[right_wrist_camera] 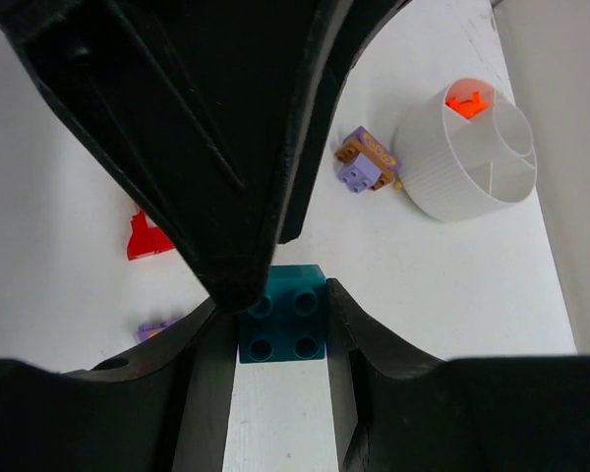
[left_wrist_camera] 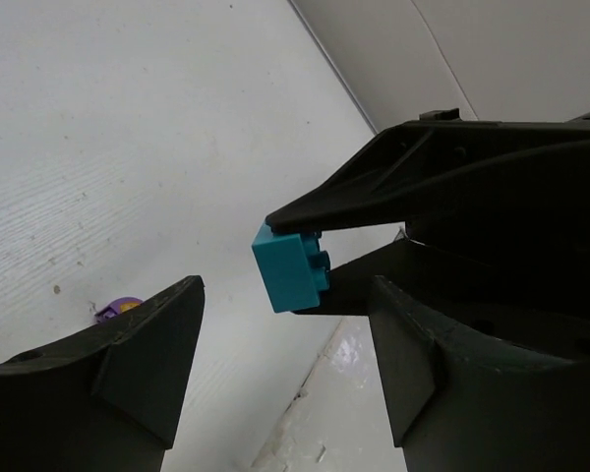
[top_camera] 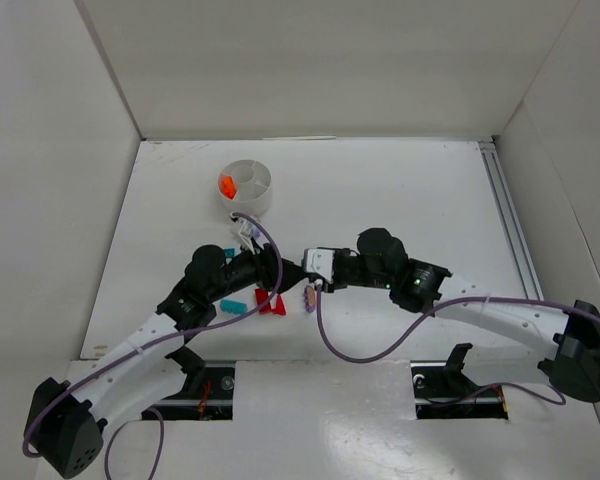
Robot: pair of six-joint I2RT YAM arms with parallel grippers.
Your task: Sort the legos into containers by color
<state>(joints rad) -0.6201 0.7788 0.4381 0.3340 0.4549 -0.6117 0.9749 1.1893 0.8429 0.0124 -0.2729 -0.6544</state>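
Teal brick (right_wrist_camera: 282,320), pinched in the fingertips of the right pincer (right_wrist_camera: 280,334), looks light, rigid and slick-sided; I'd take it by its flat free faces. Left pincer (left_wrist_camera: 280,339) stands partly open astride it, gripping nothing. White dish (right_wrist_camera: 442,167) lies ahead of the right pincer, to my left.

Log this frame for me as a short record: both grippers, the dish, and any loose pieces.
right gripper: shut on teal brick
left gripper: open, fingers apart on either side of that brick
dish: orange piece in an outer compartment
loose pieces: red piece; second teal piece; purple-and-brown piece beside the dish
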